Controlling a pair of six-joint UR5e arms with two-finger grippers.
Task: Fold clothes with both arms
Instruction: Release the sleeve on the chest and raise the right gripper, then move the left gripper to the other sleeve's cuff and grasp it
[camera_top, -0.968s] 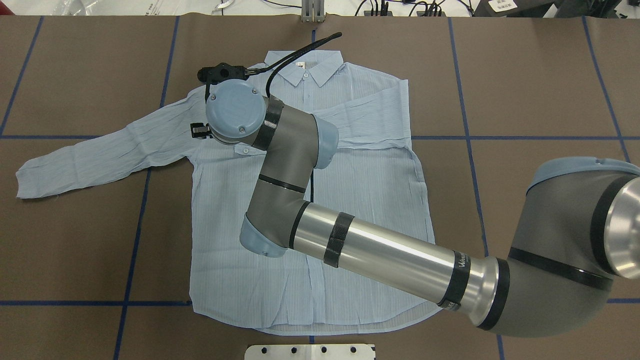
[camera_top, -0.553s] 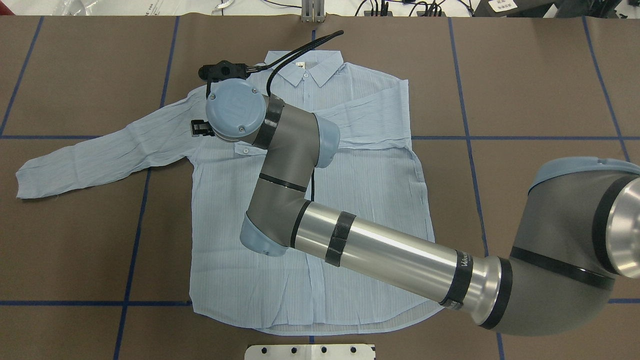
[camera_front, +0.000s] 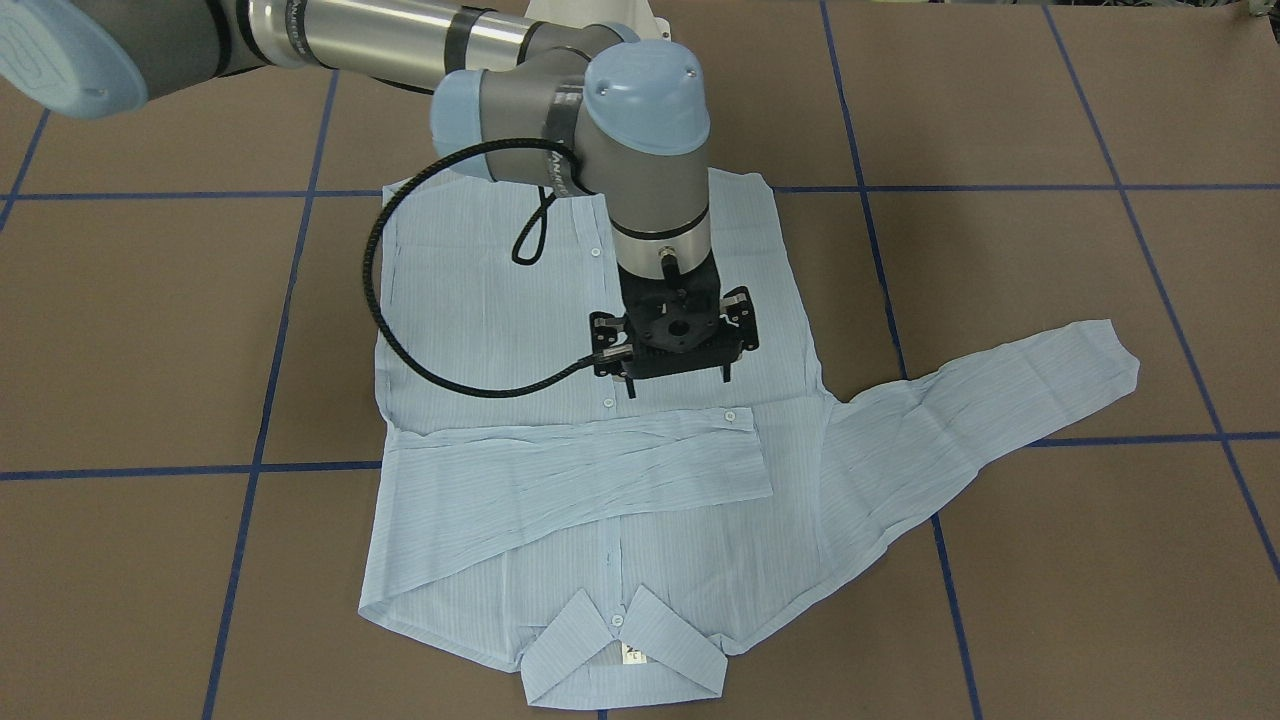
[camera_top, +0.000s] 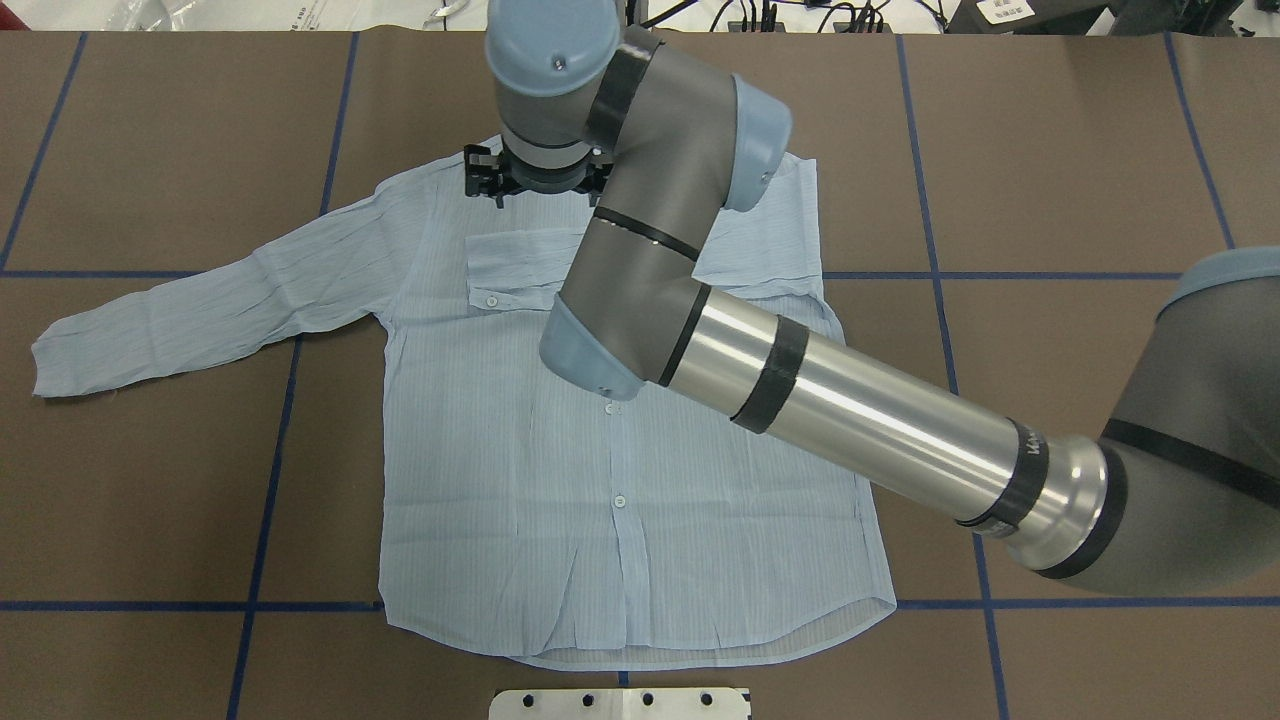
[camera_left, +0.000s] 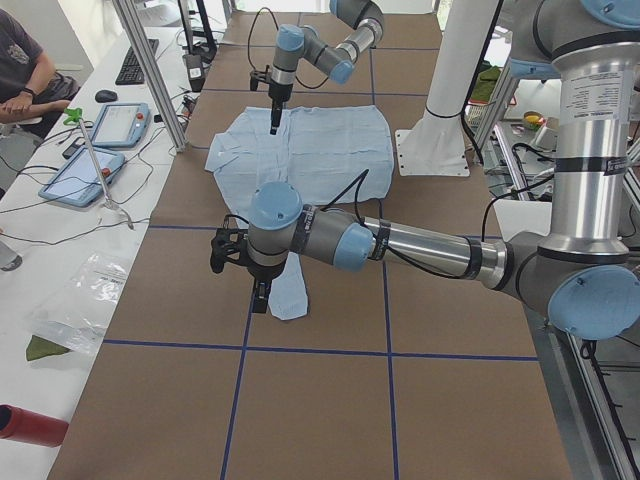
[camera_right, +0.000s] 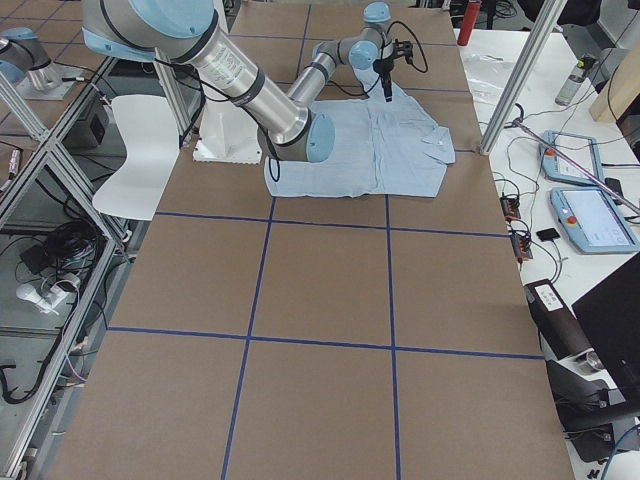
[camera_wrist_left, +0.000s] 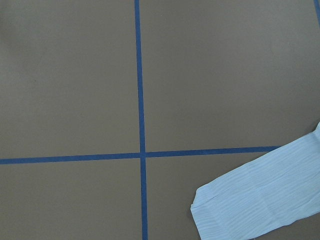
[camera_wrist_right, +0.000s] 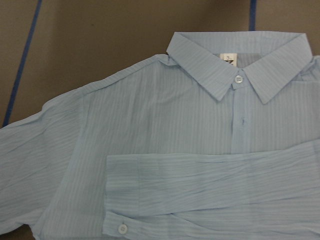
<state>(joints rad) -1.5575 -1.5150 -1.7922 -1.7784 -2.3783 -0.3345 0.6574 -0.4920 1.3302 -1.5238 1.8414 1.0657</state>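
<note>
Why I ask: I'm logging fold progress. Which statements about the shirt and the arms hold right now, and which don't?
One sleeve lies folded across the chest of the shirt. True.
The other sleeve is folded in too. False: it lies stretched out on the table.
The collar is buttoned. True.
The right end effector grips the collar. False: it hangs open above the shirt, holding nothing.
The left end effector is over the collar. False: it is by the outstretched cuff.
</note>
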